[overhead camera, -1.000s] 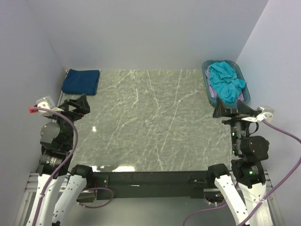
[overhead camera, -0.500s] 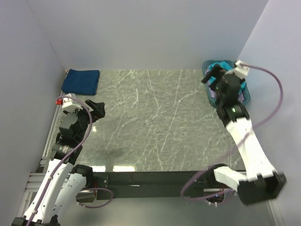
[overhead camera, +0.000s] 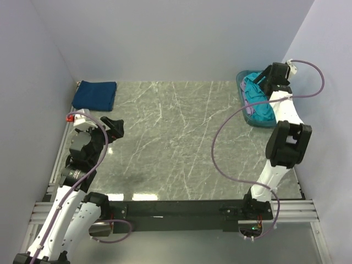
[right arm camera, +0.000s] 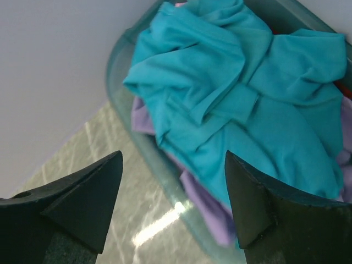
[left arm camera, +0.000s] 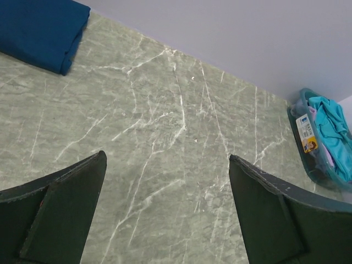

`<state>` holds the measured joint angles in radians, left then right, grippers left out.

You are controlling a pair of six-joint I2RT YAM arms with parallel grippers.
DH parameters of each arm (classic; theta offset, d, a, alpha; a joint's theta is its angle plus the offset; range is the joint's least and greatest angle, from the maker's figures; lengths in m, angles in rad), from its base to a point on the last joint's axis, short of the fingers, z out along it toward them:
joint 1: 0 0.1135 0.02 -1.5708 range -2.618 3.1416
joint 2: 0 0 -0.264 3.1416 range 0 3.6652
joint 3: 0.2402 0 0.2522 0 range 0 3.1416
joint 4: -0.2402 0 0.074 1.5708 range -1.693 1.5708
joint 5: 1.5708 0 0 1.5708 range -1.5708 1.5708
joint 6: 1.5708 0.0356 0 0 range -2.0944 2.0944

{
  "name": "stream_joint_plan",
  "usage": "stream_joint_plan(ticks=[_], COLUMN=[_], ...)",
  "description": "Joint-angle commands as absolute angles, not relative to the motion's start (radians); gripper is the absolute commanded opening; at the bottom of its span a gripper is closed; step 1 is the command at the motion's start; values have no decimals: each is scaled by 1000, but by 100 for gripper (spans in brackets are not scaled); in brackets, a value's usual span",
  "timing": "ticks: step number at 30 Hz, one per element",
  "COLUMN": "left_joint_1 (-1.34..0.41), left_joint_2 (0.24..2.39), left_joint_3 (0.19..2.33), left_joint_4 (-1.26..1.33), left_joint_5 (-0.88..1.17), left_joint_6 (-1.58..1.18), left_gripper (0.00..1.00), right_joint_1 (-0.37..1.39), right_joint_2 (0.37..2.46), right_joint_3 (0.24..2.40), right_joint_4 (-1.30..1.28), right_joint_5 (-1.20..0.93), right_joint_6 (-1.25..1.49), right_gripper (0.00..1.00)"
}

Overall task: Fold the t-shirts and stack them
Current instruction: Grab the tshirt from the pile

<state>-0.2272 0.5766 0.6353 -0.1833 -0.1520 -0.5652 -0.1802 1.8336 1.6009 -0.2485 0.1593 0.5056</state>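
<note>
The crumpled teal cotton t-shirt (right arm camera: 220,104) lies bunched on top of the pile in the oval teal-blue plastic laundry basket (right arm camera: 116,66), at the far right corner of the green marbled surface (overhead camera: 176,143). A soft lavender t-shirt (right arm camera: 206,206) is squashed underneath it. We take its place on top as the reason the right arm reaches out over the basket. The right fingers (right arm camera: 82,198) hang above the teal cloth, spread wide, with nothing between them and no contact with the fabric; we judge they are lined up to come down on a fold in the far part of the pile. A neatly folded navy t-shirt (overhead camera: 94,95) lies flat in the far left corner, well apart from the basket. We read it as the start of the stack, parked away from the open middle where folding needs room. The left fingers (left arm camera: 60,209) are spread too, empty, hovering over the left side of the surface, out of the way. In the wrist view the basket's rim runs between the right fingers, and the pale side wall (overhead camera: 324,66) stands close by. We expect the rim and the lavender shirt tangled beneath to be the likely snags.
</note>
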Motion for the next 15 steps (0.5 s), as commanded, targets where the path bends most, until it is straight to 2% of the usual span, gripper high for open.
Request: stream_joint_plan(ticks=[1,12,15], left_joint_1=[-232,-230,-230], left_joint_2=[600,683,693], left_joint_3=[641,650,653], left_joint_4=[-143,-138,-137], left_joint_5=[-124,-130,-129], left_joint_6=[-568,-565,-566], left_gripper=[99,99,100], right_joint_1=[-213,-268,-275], right_joint_2=[1928,2207,2223], right_joint_3=[1721,1925,1937], right_joint_4=[-218,-196,-189], right_joint_5=[55,-66,-78], right_joint_6=[557,552,532], right_gripper=[80,73,63])
